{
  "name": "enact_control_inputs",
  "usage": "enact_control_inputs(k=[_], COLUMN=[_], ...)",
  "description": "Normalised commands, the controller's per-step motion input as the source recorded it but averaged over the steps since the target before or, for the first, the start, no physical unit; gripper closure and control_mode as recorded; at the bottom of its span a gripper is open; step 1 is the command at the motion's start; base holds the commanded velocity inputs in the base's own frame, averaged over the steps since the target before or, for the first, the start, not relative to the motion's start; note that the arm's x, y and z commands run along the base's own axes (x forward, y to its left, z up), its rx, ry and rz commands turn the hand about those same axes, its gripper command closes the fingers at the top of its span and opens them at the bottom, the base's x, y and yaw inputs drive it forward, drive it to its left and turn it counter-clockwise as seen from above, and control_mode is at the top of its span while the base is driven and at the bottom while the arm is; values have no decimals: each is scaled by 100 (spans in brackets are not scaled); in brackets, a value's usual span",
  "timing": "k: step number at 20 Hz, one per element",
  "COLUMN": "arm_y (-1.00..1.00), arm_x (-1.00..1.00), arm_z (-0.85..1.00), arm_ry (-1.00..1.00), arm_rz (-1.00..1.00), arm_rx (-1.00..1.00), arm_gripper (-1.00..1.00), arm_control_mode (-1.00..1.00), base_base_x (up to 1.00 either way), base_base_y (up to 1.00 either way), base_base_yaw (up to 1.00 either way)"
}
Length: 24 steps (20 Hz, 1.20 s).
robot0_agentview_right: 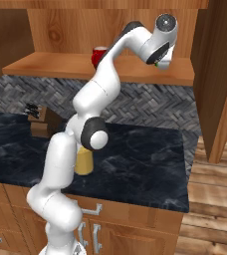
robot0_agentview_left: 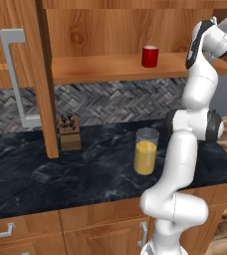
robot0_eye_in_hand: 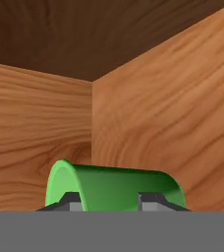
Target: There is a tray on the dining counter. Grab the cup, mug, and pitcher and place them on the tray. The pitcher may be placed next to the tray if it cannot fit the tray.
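Cup (robot0_eye_in_hand: 115, 187) in wooden shelf corner (robot0_eye_in_hand: 92, 113)

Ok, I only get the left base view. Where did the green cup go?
Observer: In the hand view the cup is right in front of the tool, with a dark tip on each side of it.
Operator: Is that down on the counter?
Observer: No. The right base view shows the tool up at the wooden shelf, to the right of the mug.
Operator: What's behind the cup?
Observer: A wooden corner, where two walls meet under a darker top.
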Motion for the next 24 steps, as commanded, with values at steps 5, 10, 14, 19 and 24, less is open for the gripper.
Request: enact_control_inputs(k=[5, 10, 14, 19, 24], arm_y=[0, 0, 0, 0, 3], arm_x=[-22, -46, -46, -44, -50], arm_z=[-6, -4, -13, -27, -32], arm_ry=[0, 0, 0, 0, 0], arm_rz=[0, 0, 0, 0, 0], arm_rx=[0, 0, 0, 0, 0], arm_gripper=[100, 100, 100, 100, 100], arm_control_mode=[-100, -100, -100, -100, -100], base_base_x=[0, 0, 0, 0, 0], base_base_y=[0, 0, 0, 0, 0], base_base_yaw=[0, 0, 0, 0, 0])
